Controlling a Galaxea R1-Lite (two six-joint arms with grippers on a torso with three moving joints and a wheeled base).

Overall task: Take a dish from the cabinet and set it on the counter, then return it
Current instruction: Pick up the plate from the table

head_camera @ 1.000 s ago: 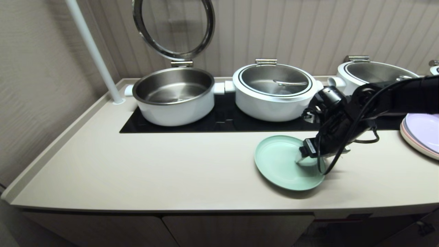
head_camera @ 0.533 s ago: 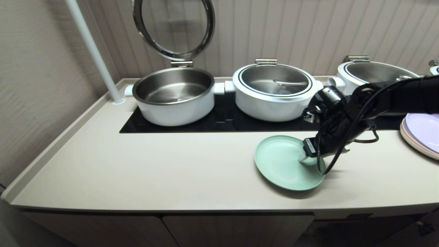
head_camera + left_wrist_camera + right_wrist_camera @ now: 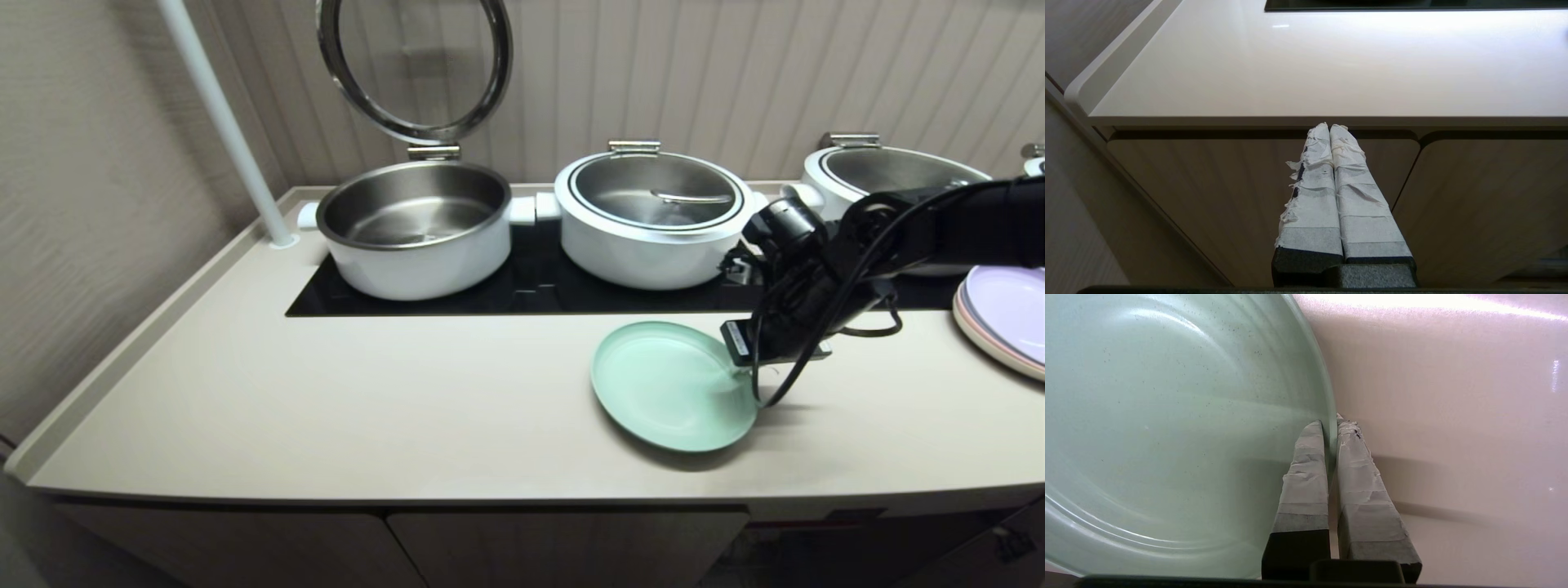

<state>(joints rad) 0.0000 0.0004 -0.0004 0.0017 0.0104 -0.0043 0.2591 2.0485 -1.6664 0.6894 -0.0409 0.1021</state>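
Right hand (image 3: pixel 1329 424), wide open a second ago, has now pinched shut on the dish's (image 3: pixel 665 384) right rim, nudging the dish slightly leftward: the return to the cabinet begins. Dish lies on the bench (image 3: pixel 367 392), near its front edge; plate stack (image 3: pixel 1008 318) sits rightward, open room left.

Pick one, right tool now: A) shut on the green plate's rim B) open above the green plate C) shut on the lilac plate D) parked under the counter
A: the right tool has one finger inside and one outside the rim of the green plate, pinching it.
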